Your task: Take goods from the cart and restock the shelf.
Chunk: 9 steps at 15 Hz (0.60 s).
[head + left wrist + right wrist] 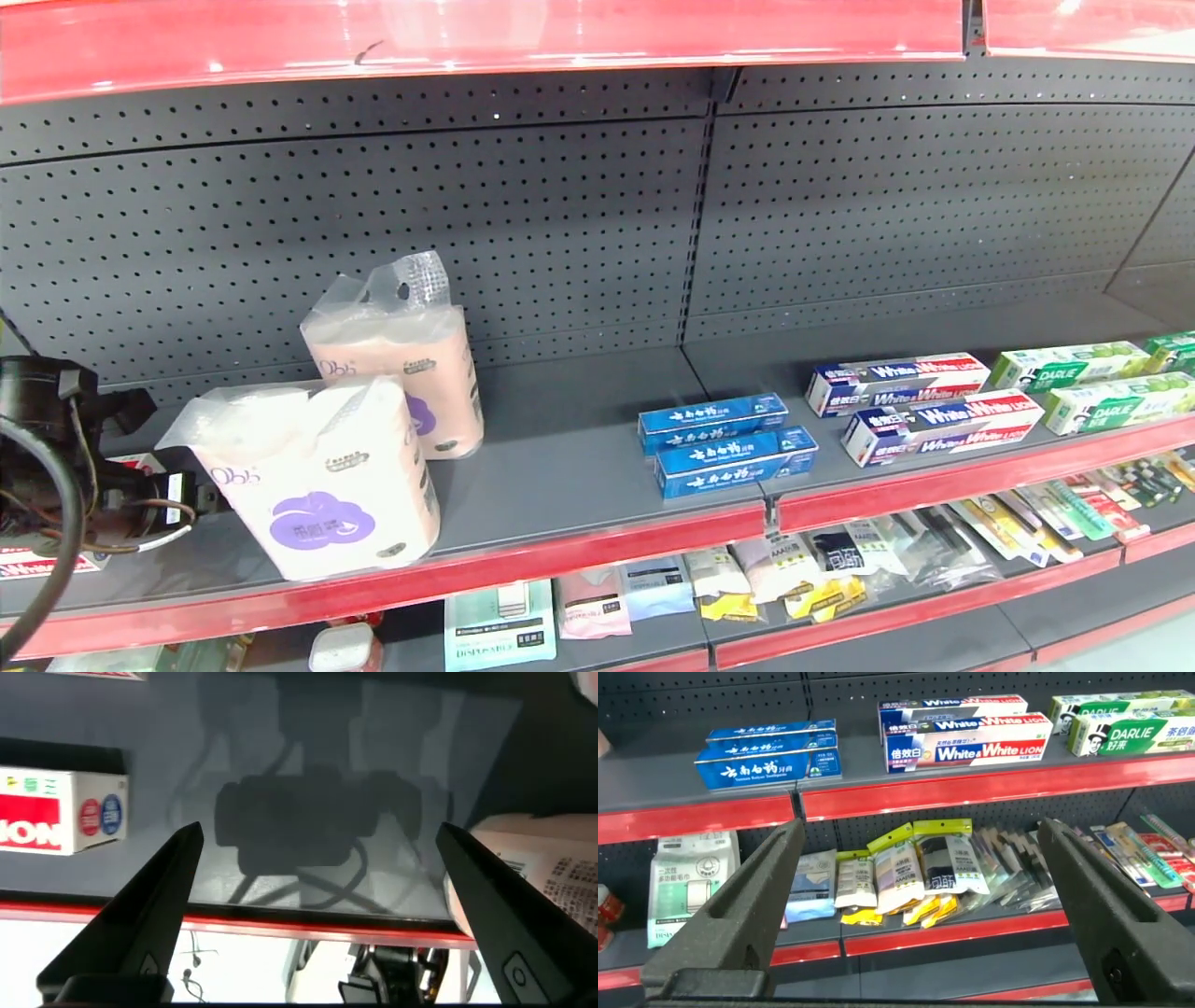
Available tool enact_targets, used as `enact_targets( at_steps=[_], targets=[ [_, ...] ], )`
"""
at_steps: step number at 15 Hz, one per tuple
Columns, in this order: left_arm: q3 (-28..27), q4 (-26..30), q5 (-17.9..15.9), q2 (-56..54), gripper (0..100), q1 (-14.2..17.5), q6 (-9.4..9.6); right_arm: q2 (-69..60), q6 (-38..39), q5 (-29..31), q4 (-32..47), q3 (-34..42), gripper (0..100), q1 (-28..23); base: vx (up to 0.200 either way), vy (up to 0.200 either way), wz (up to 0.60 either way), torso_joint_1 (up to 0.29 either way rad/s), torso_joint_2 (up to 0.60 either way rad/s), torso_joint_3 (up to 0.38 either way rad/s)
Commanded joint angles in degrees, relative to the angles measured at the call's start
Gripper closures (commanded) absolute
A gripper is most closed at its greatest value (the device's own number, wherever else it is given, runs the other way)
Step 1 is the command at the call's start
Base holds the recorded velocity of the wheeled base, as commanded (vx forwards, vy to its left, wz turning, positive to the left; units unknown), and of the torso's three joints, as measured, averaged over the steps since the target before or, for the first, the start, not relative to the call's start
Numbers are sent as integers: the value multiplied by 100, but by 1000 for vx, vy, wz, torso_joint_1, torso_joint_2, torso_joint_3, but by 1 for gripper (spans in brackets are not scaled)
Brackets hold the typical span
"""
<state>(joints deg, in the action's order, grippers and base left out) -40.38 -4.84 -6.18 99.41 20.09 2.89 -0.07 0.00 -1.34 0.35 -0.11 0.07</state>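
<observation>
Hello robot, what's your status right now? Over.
Left gripper open, low over shelf, beside front tissue pack. Right gripper open, holding nothing, facing toothpaste boxes.

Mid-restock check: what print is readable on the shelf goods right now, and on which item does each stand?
"White&White", "LION": red-white-blue toothpaste boxes.
"DARLIE": green toothpaste boxes.
"DISPOSABLE": pale green pack.
Blue toothpaste boxes: Chinese characters, not surely readable.
Tissue roll packs: "Obb"; other print not surely readable.
Small sachet packs: too small to read.
</observation>
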Motion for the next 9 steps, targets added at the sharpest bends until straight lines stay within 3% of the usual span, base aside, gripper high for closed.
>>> enact_targets(
  at_steps=[1,9],
  targets=[
    [-58,1,-32,96,0,-58,1,7,0,2,9,-7,0,1,0,0,0,0,0,0],
    [-102,9,-41,122,0,-234,-34,7,0,2,9,-7,0,1,0,0,0,0,0,0]
  ],
)
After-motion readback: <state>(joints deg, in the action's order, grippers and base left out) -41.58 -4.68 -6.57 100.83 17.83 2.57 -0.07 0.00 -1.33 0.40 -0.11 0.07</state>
